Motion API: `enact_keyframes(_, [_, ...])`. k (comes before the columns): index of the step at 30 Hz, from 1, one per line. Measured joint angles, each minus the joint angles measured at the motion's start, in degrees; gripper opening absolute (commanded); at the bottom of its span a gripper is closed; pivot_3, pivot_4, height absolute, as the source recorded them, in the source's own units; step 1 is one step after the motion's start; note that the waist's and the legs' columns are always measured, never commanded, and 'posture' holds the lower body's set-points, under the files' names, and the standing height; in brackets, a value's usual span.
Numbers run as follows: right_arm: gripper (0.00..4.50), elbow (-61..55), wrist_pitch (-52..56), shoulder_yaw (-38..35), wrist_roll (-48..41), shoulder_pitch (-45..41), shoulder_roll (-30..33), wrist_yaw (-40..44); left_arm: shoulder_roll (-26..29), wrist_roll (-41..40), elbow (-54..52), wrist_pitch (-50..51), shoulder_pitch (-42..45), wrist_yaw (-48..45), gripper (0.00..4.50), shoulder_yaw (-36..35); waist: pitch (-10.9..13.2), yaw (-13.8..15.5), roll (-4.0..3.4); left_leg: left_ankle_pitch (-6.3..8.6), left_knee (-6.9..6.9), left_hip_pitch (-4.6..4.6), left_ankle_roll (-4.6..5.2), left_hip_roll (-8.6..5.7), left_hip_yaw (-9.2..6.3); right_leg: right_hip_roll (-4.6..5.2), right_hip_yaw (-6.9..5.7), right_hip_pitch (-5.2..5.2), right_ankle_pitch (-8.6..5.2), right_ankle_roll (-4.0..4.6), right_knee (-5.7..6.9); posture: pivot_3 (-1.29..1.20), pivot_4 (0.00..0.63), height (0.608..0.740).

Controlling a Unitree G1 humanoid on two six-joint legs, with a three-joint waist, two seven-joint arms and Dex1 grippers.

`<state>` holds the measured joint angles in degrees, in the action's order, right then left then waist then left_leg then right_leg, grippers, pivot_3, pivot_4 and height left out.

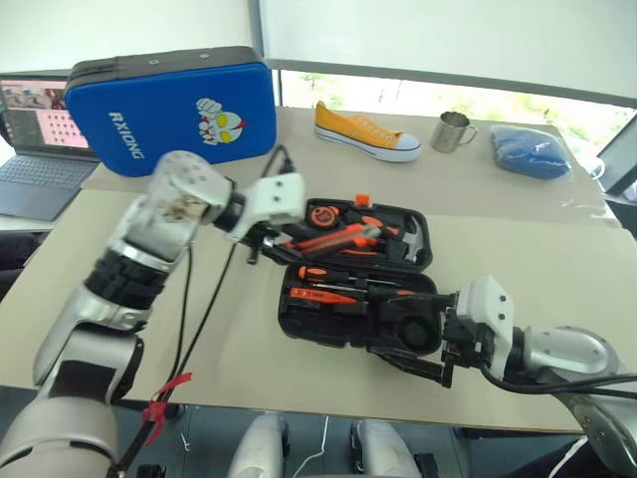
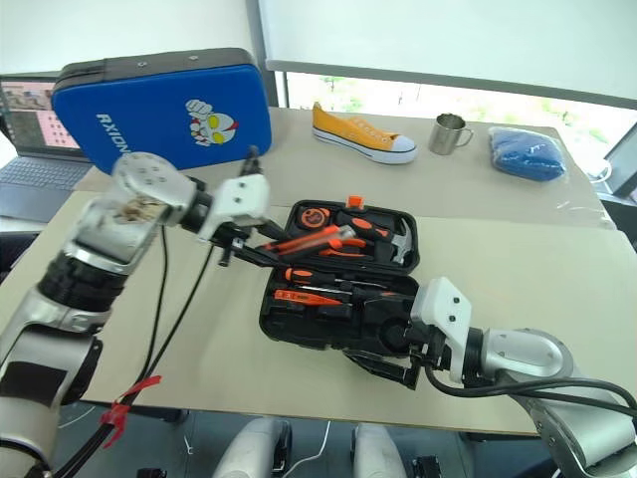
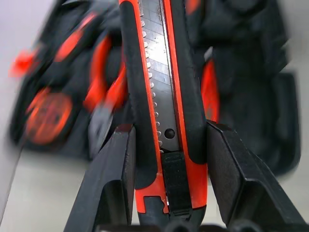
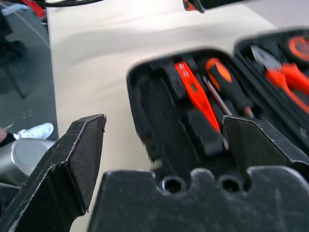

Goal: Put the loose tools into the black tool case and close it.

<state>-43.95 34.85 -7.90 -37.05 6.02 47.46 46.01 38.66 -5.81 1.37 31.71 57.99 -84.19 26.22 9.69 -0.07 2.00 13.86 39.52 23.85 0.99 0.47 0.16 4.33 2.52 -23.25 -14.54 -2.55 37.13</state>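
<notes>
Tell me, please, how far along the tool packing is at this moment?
Partly done: screwdrivers already lie in the open black tool case. In hand: the left gripper is shut on the utility knife, carried above the case. The right gripper waits open at the case's near edge. Left: seat the knife and close the lid.

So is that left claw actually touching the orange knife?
Touching. In the left wrist view both black fingers press against the sides of the utility knife, which runs up between them, held by the left gripper.
</notes>
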Motion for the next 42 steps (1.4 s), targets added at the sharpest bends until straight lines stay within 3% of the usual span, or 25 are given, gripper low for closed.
enact_keyframes(2, [4.5, -0.7, -0.2, -2.6, 0.2, 3.0, 0.3, -0.1, 0.2, 0.2, -3.7, 3.5, 0.3, -3.5, 1.62, 4.7, 0.0, -0.9, -0.02, 0.02, 0.0, -0.03, 0.04, 0.11, -0.02, -0.1, 0.02, 0.0, -0.01, 0.03, 0.02, 0.0, 0.15, 0.74])
enact_keyframes(3, [4.5, -0.9, -0.3, -3.4, 0.4, 4.2, 0.3, -0.2, 0.2, 0.7, -5.0, 4.7, 0.3, -4.3, 2.62, 6.8, 0.0, -1.0, -0.03, 0.02, 0.0, -0.04, 0.04, 0.15, -0.03, -0.15, 0.02, 0.0, -0.02, 0.04, 0.02, 0.0, 0.15, 0.74])
enact_keyframes(9, [4.5, -5.1, -0.9, -6.0, 1.0, 10.6, -1.4, -2.1, 1.8, 4.6, -11.7, 11.3, -0.1, -4.7, 4.4, 14.8, 0.0, -0.7, -0.06, 0.03, 0.08, -0.03, 0.05, 0.17, -0.05, -0.16, 0.02, 0.05, -0.03, 0.03, 0.04, 0.0, 0.15, 0.74])
enact_keyframes(21, [4.5, -7.5, -1.1, -6.4, 2.3, 12.6, -3.1, -5.2, -2.2, 5.4, -8.1, 13.6, -0.8, 0.1, 4.4, 14.0, 0.0, -0.2, -0.06, 0.04, 0.21, 0.0, 0.06, 0.16, -0.06, -0.09, -0.01, 0.08, -0.04, -0.01, 0.04, 0.0, 0.15, 0.74])
enact_keyframes(25, [4.5, -7.0, -1.3, -6.1, 3.1, 11.1, -3.1, -5.0, -3.1, 3.7, -7.4, 12.8, -0.6, 1.0, 3.49, 11.1, 0.0, -0.2, -0.06, 0.04, 0.2, -0.01, 0.06, 0.15, -0.06, -0.11, -0.01, 0.08, -0.04, -0.01, 0.04, 0.0, 0.15, 0.74])
enact_keyframes(27, [4.5, -6.7, -1.6, -6.0, 3.3, 10.6, -3.1, -4.9, -3.1, 3.4, -7.3, 12.2, -0.8, 1.0, 2.54, 11.0, 0.0, -0.2, -0.06, 0.04, 0.2, 0.0, 0.07, 0.14, -0.06, -0.11, -0.01, 0.08, -0.04, -0.01, 0.04, 0.0, 0.15, 0.74])
enact_keyframes(29, [4.5, -6.4, -1.6, -5.9, 3.6, 10.5, -2.8, -4.7, -3.0, 3.3, -7.3, 12.1, -1.4, 1.0, 2.21, 11.0, 0.0, -0.2, -0.07, 0.04, 0.2, -0.01, 0.07, 0.13, -0.06, -0.11, 0.0, 0.08, -0.04, -0.01, 0.03, 0.0, 0.15, 0.74])
enact_keyframes(35, [4.5, -5.7, -1.9, -6.0, 4.1, 10.2, -2.0, -3.4, -2.2, 1.6, -8.6, 10.8, -3.1, -0.4, 0.12, 11.0, 0.0, -0.1, -0.06, 0.04, 0.21, 0.0, 0.07, 0.15, -0.06, -0.08, -0.01, 0.09, -0.04, -0.01, 0.03, 0.0, 0.15, 0.74])
enact_keyframes(42, [4.5, -5.4, -1.9, -5.9, 4.1, 9.1, -2.0, -3.4, -1.5, 2.5, -9.4, 7.8, -4.1, -1.6, 0.05, 13.5, 0.0, 0.0, -0.06, 0.04, 0.21, 0.0, 0.07, 0.11, -0.05, -0.08, 0.0, 0.09, -0.04, -0.01, 0.03, 0.0, 0.15, 0.74])
